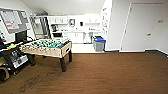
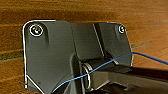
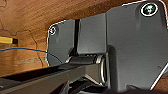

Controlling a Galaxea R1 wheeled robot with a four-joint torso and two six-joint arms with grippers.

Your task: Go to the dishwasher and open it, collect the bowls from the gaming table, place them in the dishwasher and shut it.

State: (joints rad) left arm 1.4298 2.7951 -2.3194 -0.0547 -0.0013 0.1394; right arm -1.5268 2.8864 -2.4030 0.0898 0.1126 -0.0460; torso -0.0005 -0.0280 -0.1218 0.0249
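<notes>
Brown wood-plank floor stretches toward far white kitchen cabinets; wooden foosball table stands left; pincer states can't be told.

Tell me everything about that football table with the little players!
The football table stands on the brown wood floor, at the left of the room, in front of the white kitchen. It has pale wooden sides, dark legs and a green field on top. Rods with small players cross the field. It stands level. Nothing lies on it that I can make out. A dark stand with a screen is close beside it.
</notes>
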